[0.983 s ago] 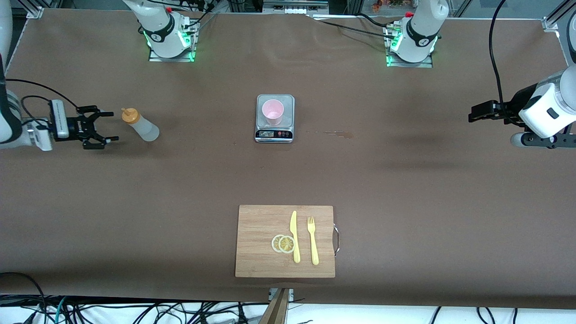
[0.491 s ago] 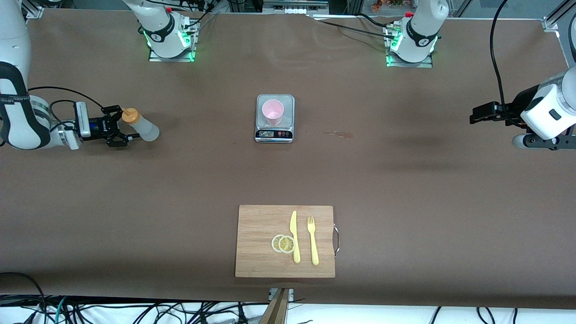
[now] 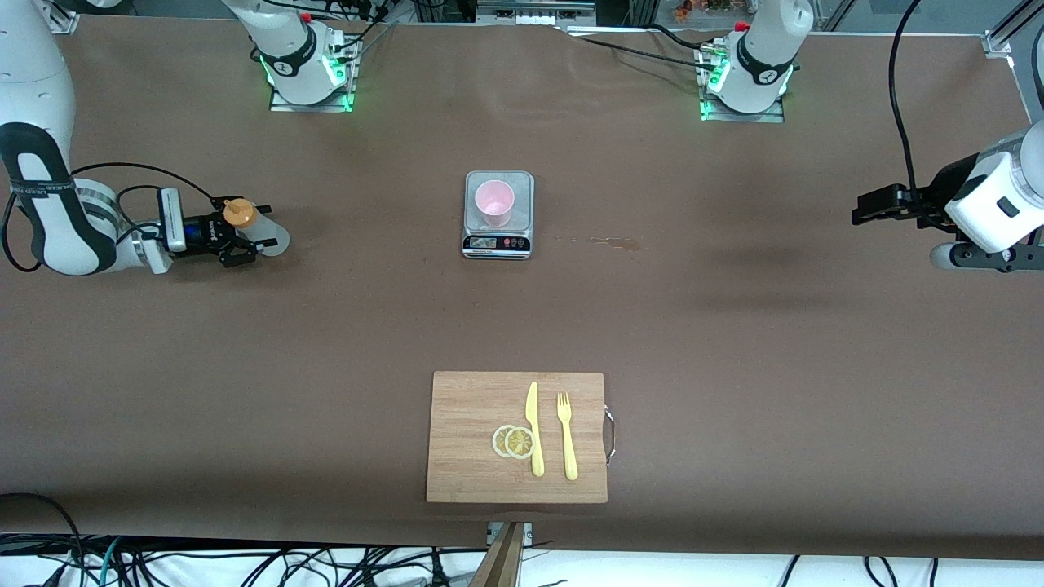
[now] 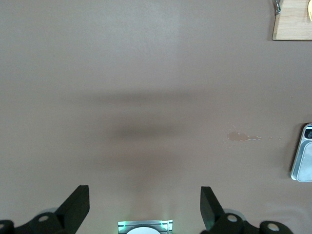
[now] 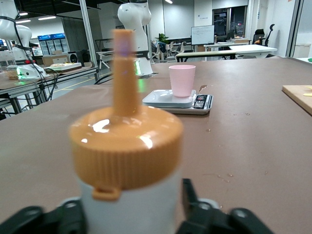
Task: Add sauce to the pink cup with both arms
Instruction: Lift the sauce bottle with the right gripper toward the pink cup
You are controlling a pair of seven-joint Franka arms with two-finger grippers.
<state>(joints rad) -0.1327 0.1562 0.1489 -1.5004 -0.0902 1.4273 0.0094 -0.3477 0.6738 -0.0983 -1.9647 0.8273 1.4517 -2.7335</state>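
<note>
Right gripper (image 3: 245, 232) open around sauce (image 3: 245, 220); left gripper (image 4: 145, 212) open, waiting; no legible writing.

The sauce bottle (image 3: 259, 231) stands upright on the bench, well apart from the kitchen scale (image 3: 498, 214), toward the right arm's end. It is whitish and translucent, with an orange nozzle cap (image 5: 125, 130). The right hand (image 3: 245, 232) has a finger on either side of its body. The pale pink cup (image 3: 494, 202) stands upright on the scale's plate, mouth open upward.
</note>
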